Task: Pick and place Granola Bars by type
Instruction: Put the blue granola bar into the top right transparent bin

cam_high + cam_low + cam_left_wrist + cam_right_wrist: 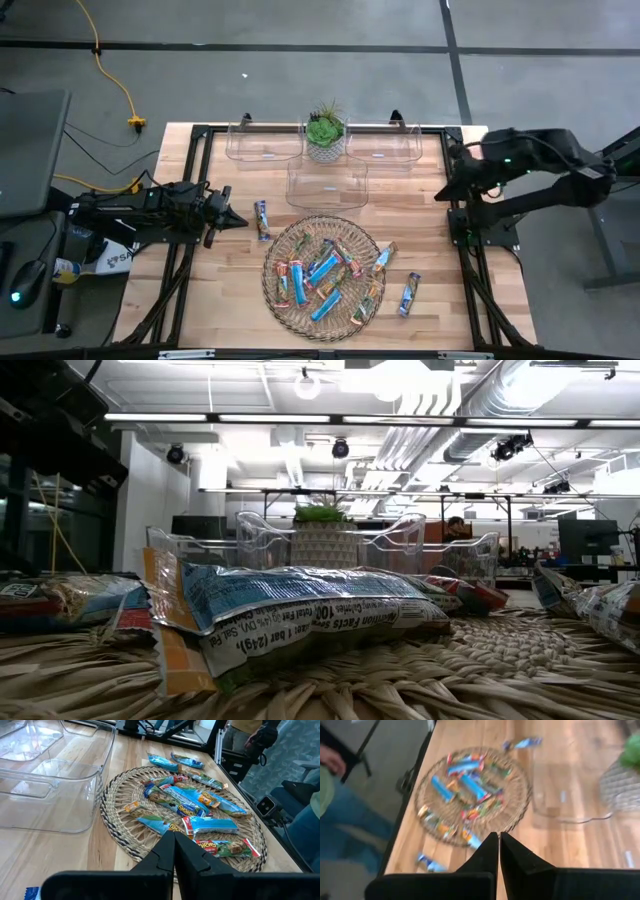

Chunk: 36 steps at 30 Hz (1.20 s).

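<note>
Several granola bars in blue, orange-red and gold-brown wrappers lie flat in a heap on the round wicker tray (322,312) (120,840) (520,805). One blue bar (262,220) (522,742) lies on the table beyond the tray's left side. Another blue bar (409,293) (432,864) lies on the table right of the tray. A third (385,258) lies half over the tray's right rim. My left gripper (240,221) (174,842) is shut, low over the table just left of the lone blue bar, apart from it. My right gripper (441,197) (499,842) is shut, raised at the table's right edge.
Three clear plastic bins stand toward the far edge: left (265,142), right (385,146), and middle (327,184) just beyond the tray. A potted plant (325,130) stands between them. A person's hand (332,760) shows beyond the table's near side. Bare wood lies around the tray.
</note>
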Motion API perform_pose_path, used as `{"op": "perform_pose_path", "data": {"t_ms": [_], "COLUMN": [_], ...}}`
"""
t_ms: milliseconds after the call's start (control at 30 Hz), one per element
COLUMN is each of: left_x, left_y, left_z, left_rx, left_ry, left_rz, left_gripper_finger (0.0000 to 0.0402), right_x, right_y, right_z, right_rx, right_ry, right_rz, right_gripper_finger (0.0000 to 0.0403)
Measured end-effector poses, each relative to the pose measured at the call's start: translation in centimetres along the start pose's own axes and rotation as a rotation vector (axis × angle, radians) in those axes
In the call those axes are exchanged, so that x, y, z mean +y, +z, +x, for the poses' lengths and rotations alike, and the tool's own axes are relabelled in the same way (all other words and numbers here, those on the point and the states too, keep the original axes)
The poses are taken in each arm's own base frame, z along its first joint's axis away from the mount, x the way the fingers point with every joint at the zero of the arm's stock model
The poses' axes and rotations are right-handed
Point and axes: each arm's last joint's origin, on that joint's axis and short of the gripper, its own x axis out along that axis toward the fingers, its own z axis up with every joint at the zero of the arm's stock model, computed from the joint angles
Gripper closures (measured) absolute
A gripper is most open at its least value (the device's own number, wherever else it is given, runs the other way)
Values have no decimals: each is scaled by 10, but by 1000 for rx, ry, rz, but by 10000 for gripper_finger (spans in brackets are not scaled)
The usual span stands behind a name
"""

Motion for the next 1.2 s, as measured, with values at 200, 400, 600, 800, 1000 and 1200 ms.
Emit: {"op": "perform_pose_path", "data": {"t_ms": [200, 400, 600, 800, 1000, 1200], "left_x": [0, 0, 0, 0, 0, 0], "left_y": [0, 0, 0, 0, 0, 0], "left_z": [0, 0, 0, 0, 0, 0], "left_rx": [0, 0, 0, 0, 0, 0], "left_ry": [0, 0, 0, 0, 0, 0], "left_rz": [0, 0, 0, 0, 0, 0], "left_gripper_finger": [401, 401, 401, 401, 401, 401], "right_x": [0, 8, 29, 57, 87, 115], "right_y": [9, 9, 11, 11, 5, -3], "right_z": [22, 43, 67, 97, 127, 155], "right_rx": [170, 349, 452, 561, 669, 773], "right_ry": [53, 63, 83, 80, 12, -65], "right_rz": [-14, -82, -189, -283, -57, 346], "right_gripper_finger": [402, 402, 402, 402, 402, 402]}}
